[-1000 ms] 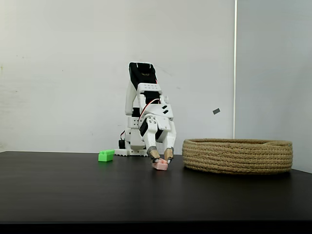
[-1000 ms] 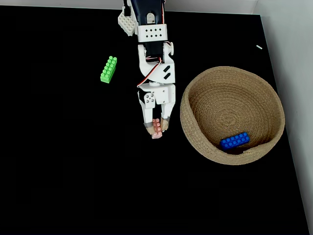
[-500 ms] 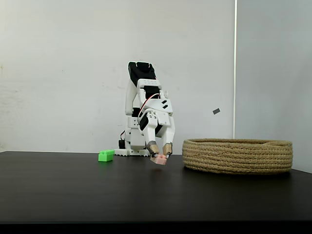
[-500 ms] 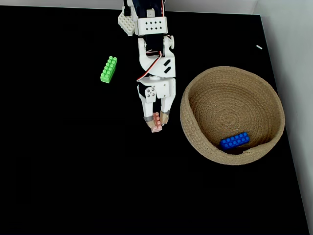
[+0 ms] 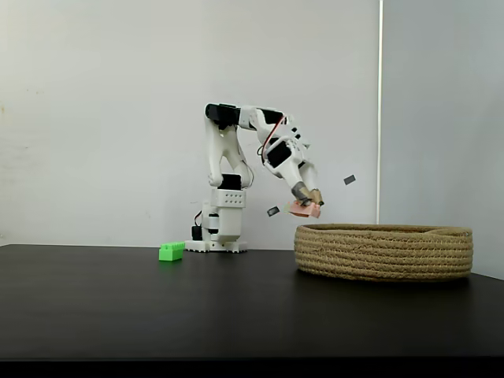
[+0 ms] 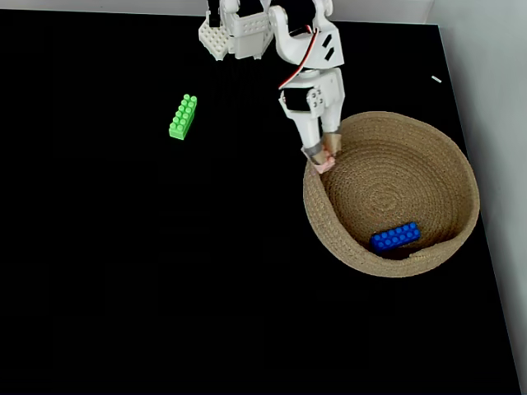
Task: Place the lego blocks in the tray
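One blue brick [image 6: 394, 237] is already seen inside the rope basket [image 6: 449, 156], nearest the camera in a fixed view. Farther back, the pink brick [image 6: 324, 163] is clamped by the gripper [image 6: 323, 154] just over the rim; released now, it may strike the wall and fall outside. Farthest, the green brick [image 6: 183, 117] lies on the black table [image 6: 123, 271].

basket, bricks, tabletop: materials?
Basket: coiled tan rope, matte, by the stacked coil ridges. Pink brick, green brick and blue brick: likely moulded plastic with studs. Tabletop: black and smooth; material unclear.
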Tool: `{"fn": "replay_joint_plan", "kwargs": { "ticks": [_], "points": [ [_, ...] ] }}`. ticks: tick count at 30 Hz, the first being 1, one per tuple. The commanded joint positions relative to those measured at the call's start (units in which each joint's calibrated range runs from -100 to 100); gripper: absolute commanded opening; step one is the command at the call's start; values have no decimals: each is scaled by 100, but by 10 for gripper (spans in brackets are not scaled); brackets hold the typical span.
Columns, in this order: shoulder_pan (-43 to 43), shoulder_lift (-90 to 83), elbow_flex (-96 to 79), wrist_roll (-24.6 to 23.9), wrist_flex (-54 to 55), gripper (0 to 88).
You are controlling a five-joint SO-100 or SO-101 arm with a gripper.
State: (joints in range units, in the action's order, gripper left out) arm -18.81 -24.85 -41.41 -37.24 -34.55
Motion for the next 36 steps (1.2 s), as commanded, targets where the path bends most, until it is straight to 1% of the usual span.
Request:
{"fn": "replay_joint_plan", "kwargs": {
  "ticks": [1, 3, 4, 6, 8, 10, 14, 16, 18, 21, 24, 26, 30, 32, 34, 36],
  "points": [
    [-683, -232, 169, -20, 677, 57],
    [-930, -112, 114, -181, 1260, 67],
    [-1046, -51, 87, -195, 1493, 107],
    [-1186, 35, 78, -181, 1677, 255],
    [-1202, 52, 14, -171, 1677, 325],
    [-1144, 43, -150, -117, 1677, 370],
    [-980, 0, -515, 127, 1660, 407],
    [-864, -60, -661, 415, 1493, 390],
    [-600, -163, -643, 640, 1002, 411],
    [109, -318, -360, 1035, 44, 451],
    [950, -438, 68, 1382, -747, 445],
    [1353, -516, 296, 1827, -1164, 432],
    [2005, -516, 898, 2647, -1789, 465],
    [2335, -464, 1272, 3126, -2138, 426],
    [2656, -335, 1610, 3624, -2713, 417],
    [3068, -232, 1692, 4195, -3196, 466]
  ]
}}
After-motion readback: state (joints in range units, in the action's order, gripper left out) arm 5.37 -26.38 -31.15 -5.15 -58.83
